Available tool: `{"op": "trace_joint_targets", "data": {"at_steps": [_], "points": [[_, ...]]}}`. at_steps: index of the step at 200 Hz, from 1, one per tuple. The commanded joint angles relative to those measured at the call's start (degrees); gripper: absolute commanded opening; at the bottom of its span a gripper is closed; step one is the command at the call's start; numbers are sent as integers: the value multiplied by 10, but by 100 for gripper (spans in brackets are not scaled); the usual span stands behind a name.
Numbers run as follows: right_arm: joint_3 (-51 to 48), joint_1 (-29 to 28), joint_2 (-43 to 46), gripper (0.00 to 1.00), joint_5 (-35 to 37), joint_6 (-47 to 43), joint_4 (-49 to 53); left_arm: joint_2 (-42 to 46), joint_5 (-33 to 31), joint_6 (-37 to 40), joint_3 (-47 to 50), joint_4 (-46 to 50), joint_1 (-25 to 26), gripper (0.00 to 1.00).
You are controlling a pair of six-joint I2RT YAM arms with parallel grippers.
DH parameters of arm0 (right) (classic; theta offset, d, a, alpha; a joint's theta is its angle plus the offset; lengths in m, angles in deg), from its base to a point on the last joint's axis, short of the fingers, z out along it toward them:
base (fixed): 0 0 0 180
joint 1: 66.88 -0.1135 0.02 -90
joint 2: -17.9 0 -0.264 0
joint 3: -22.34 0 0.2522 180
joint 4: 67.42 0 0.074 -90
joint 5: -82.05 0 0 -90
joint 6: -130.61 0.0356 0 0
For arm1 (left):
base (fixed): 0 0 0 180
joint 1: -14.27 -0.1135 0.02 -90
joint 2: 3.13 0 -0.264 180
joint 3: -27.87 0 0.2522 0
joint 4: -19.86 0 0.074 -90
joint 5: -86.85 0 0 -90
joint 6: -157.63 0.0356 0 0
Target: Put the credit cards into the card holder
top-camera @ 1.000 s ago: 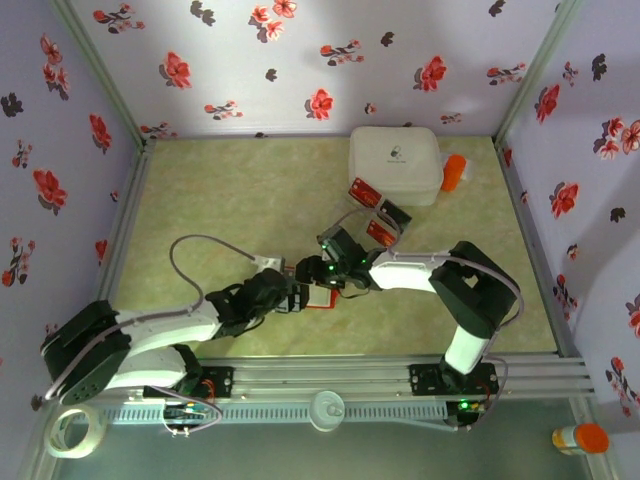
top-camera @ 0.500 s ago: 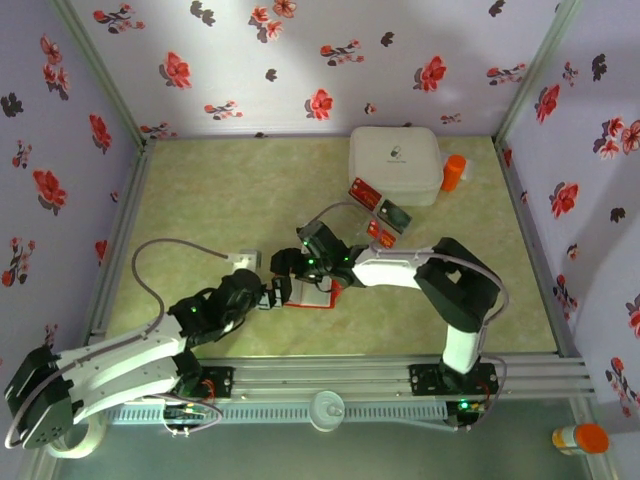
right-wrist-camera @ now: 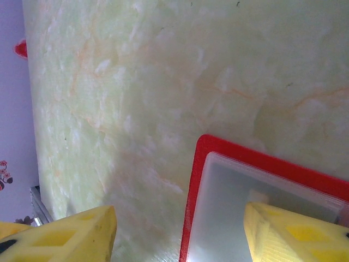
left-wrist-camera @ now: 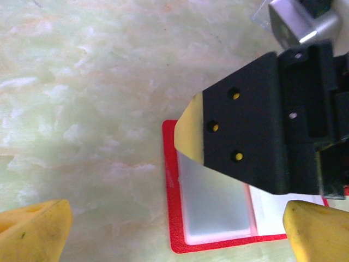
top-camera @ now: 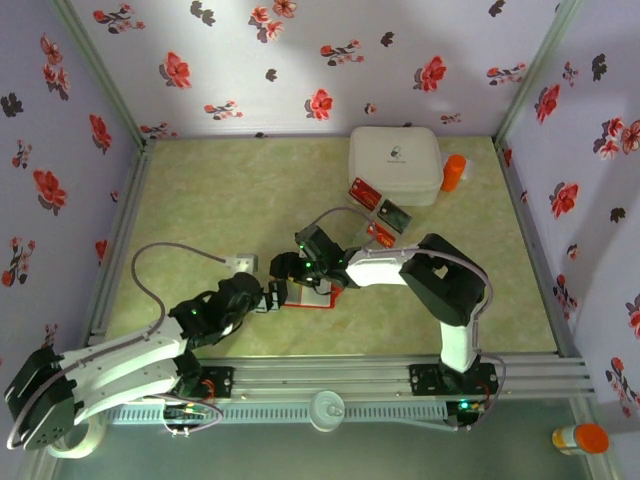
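From my console: the left end effector [top-camera: 266, 298] hangs wide open and empty just left of the card holder [top-camera: 312, 295], its 2 fingertips cropped at the left wrist view's lower corners. The holder lies open on the green surface [top-camera: 200, 200]. The right end effector [top-camera: 285, 270], part open and gripping nothing, hides much of the holder, 1 yellow fingertip [left-wrist-camera: 188, 128] over a pale pocket. I cannot tell whether a card sits inside. 3 credit cards [top-camera: 378, 232] lie farther right, beside the white box [top-camera: 395, 165]. Since 1 second ago the left arm has drawn back near-left, and the right end effector has shifted left.
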Motion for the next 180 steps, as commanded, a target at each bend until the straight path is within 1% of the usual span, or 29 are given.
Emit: {"op": "trace_joint_targets", "data": {"at_steps": [1, 44, 96, 142, 180], "points": [[-10, 5, 23, 63, 3, 5, 3, -16, -12, -5, 11, -22, -5, 100], [-17, 11, 30, 63, 5, 10, -3, -67, -5, 6, 7, -47, -5, 100], [-26, 12, 20, 63, -2, 31, -35, -128, -6, 18, 5, -82, -6, 100], [-25, 13, 22, 63, -5, 40, -45, -169, -15, 13, 10, -100, -9, 100], [-18, 24, 45, 63, -10, 33, -32, -190, -22, -2, 10, -93, -10, 100]]}}
